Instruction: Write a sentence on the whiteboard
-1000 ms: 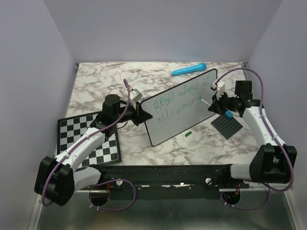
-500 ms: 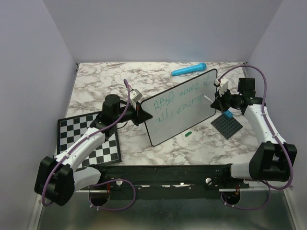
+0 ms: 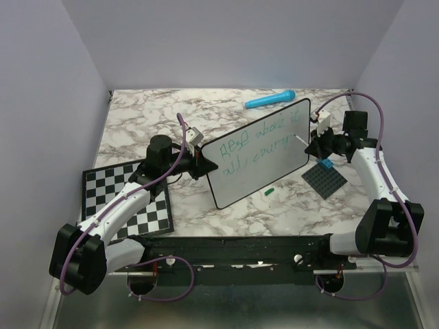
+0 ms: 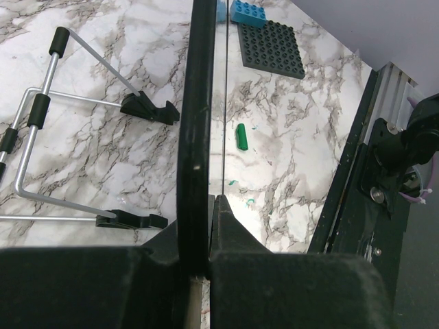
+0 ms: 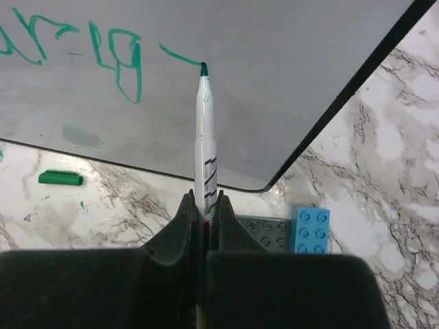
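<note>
Whiteboard (image 3: 255,179): white, rounded corners, black rim, two green scribble lines (image 3: 264,140).

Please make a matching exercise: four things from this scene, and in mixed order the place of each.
Things
1. white marker pen with green tip
2. small green pen cap
3. large white whiteboard with thin black rim
4. black-and-white checkerboard

Places
A. lying on the marble table, just before the whiteboard
B. edge clamped in the left gripper
C. flat at the table's near left side
D. held in the right gripper

Pairs: 1-D, 2-A, 3-B, 4-C
</note>
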Controlling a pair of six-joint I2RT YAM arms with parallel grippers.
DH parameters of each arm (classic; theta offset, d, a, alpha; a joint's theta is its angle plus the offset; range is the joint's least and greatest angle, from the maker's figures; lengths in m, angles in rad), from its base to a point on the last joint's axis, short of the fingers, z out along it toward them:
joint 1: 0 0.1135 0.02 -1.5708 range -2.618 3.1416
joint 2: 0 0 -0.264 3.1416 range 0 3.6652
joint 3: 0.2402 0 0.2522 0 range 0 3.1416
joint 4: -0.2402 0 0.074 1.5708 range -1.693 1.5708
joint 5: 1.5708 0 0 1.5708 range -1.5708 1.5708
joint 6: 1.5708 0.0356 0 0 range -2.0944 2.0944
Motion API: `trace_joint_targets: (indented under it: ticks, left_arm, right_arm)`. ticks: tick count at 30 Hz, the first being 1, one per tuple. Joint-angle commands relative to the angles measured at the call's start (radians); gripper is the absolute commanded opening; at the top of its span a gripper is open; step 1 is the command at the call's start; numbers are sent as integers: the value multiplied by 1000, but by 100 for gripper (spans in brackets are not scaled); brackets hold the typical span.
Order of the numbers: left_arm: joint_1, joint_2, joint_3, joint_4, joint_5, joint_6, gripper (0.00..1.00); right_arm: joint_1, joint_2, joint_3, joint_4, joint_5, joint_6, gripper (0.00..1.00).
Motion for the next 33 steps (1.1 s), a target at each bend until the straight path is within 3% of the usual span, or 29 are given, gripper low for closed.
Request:
trace_joint_targets:
  ticks: [1,19,33]
  left_arm:
    - [-4,32,-24,-131,-56,124,0]
    - [-4,38,-22,-131,-56,124,0]
    - [-4,38,-21,-131,-56,122,0]
  right_arm:
    - [-11,6,43,47,23,31,1]
    - [11,18,39,7,-85,-4,1]
    - [20,-2,-39,-36,-60,-61,1]
